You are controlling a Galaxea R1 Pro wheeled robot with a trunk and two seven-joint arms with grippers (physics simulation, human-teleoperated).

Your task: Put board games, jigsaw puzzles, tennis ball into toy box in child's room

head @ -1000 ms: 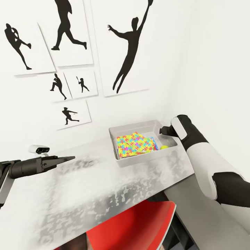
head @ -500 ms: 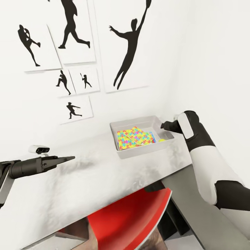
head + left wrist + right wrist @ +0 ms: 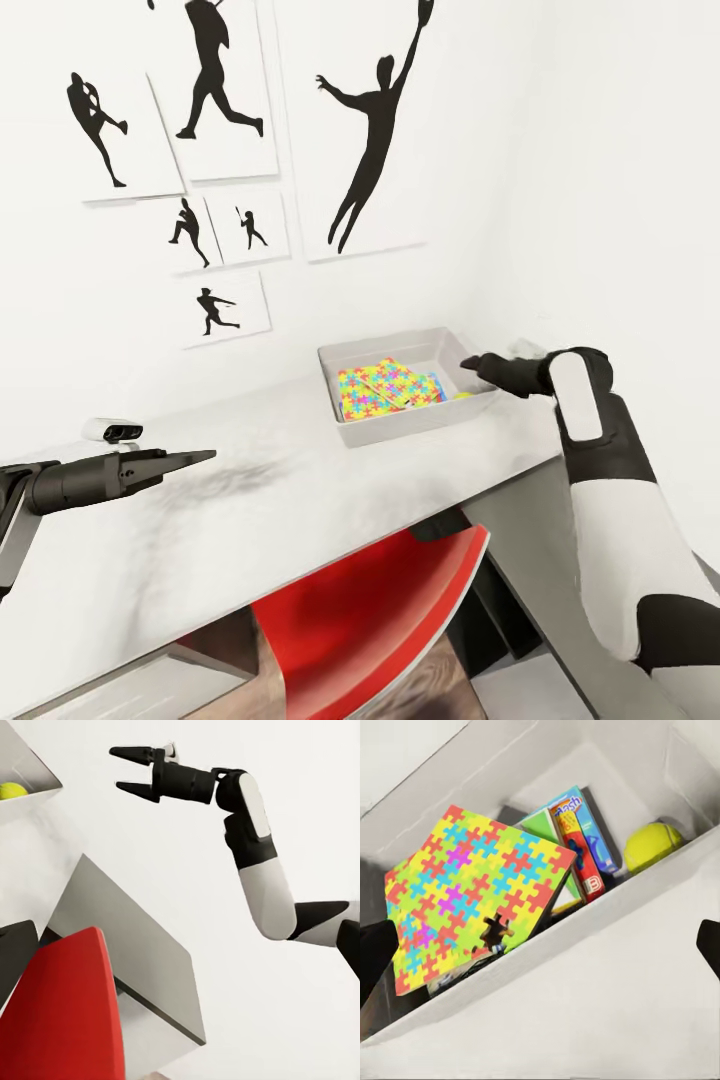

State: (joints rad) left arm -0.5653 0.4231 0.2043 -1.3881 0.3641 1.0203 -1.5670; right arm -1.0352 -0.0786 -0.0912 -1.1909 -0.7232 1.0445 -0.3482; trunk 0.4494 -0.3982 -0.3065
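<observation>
Our right gripper (image 3: pixel 127 771) hangs beside the toy box (image 3: pixel 385 352) on the bench (image 3: pixel 300 500), jaws parted and empty; inside lie jigsaw puzzles (image 3: pixel 472 885), board games (image 3: pixel 581 840) and tennis ball (image 3: pixel 651 844), probably light; we'd pinch the stiff flat sheets by an edge

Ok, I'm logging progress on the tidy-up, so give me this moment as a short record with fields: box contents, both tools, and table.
box: shallow light-grey rectangular toy box on the pale grey-white table
contents: multicoloured jigsaw-patterned sheet, cartoon-printed board games, yellow tennis ball
right tool: open, empty, beside the box
left tool: over the table, apart from the box; open
under table: red chair
</observation>
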